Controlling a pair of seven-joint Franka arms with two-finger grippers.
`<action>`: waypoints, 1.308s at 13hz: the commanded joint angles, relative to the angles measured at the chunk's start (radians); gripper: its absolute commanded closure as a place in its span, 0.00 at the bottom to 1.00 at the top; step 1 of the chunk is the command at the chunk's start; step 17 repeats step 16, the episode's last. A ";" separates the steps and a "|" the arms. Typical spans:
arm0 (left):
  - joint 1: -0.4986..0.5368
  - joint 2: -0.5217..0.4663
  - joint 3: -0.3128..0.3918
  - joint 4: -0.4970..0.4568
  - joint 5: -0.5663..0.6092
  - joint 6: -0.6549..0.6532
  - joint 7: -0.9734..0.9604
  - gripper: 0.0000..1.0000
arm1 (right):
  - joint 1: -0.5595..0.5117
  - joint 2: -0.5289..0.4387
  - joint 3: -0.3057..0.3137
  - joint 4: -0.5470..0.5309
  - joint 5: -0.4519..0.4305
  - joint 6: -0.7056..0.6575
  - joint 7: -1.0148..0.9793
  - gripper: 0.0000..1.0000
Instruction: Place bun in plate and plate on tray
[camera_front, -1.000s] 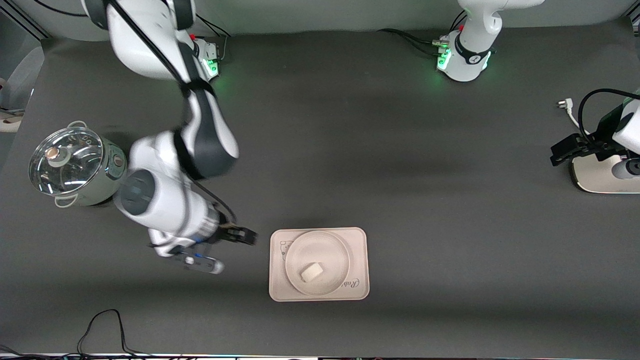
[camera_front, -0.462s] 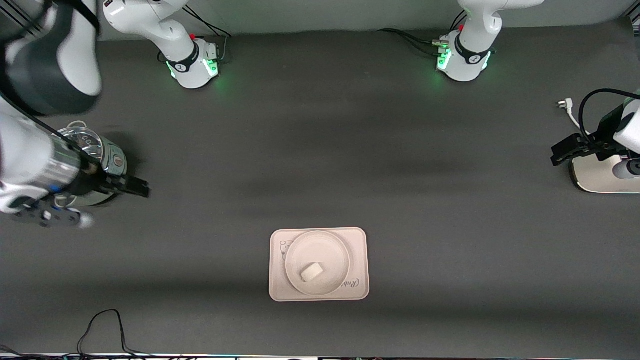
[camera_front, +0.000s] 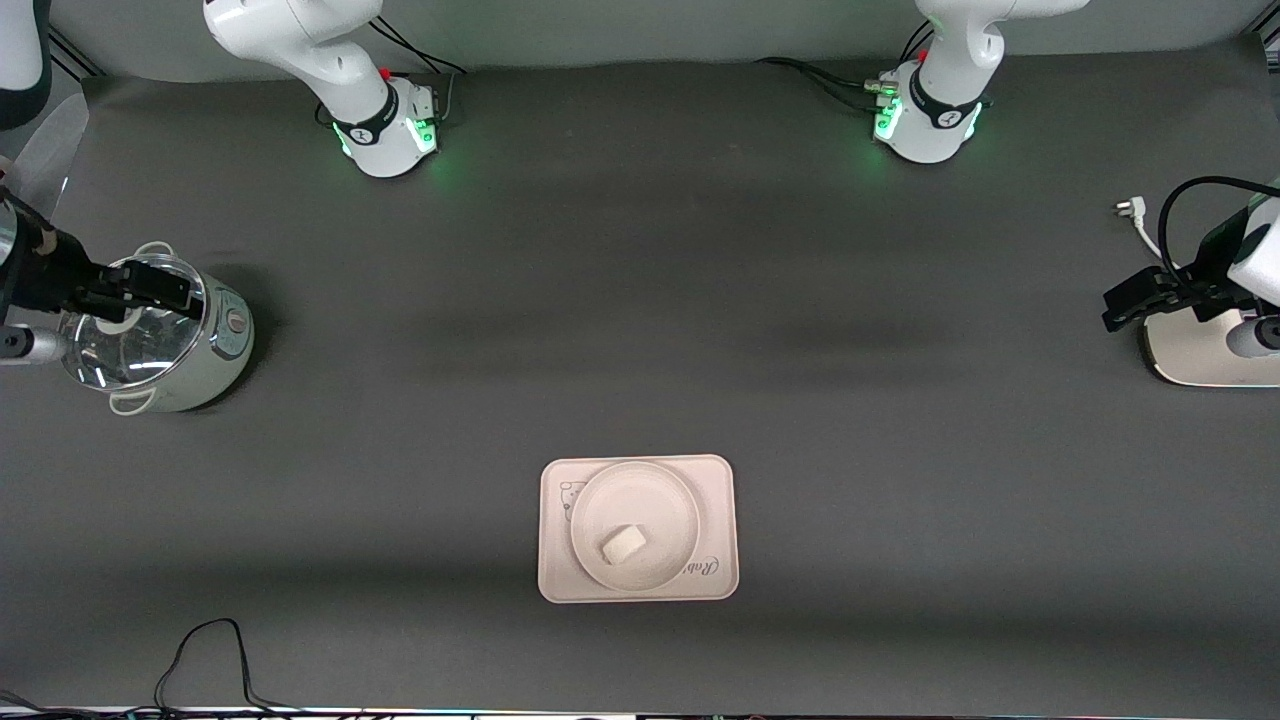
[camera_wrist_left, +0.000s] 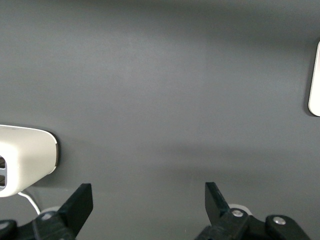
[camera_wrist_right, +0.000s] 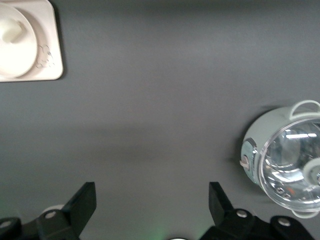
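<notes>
The bun (camera_front: 623, 545) lies in the plate (camera_front: 660, 500) on the tray (camera_front: 720, 480) at lower centre, while the right gripper (camera_front: 160, 288), jaws spread and empty, hangs over the pot (camera_front: 205, 365) at the frame's left edge, and the left gripper (camera_front: 1135, 300), also open, waits at the right edge.

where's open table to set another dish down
Bare mat spreads between the tray and both arm bases, and from the tray toward the pot. On the tray the plate with the bun fills most room; only corners stay free.
</notes>
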 joint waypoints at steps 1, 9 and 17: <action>-0.003 -0.028 0.002 -0.023 0.002 0.014 0.002 0.00 | -0.059 -0.138 0.109 -0.194 -0.045 0.098 -0.027 0.00; -0.004 -0.028 -0.001 -0.011 -0.010 -0.002 0.037 0.00 | -0.358 -0.143 0.450 -0.212 -0.096 0.145 -0.053 0.00; -0.012 -0.020 -0.006 0.008 -0.001 -0.006 0.067 0.00 | -0.354 -0.167 0.385 -0.202 -0.054 0.131 -0.150 0.00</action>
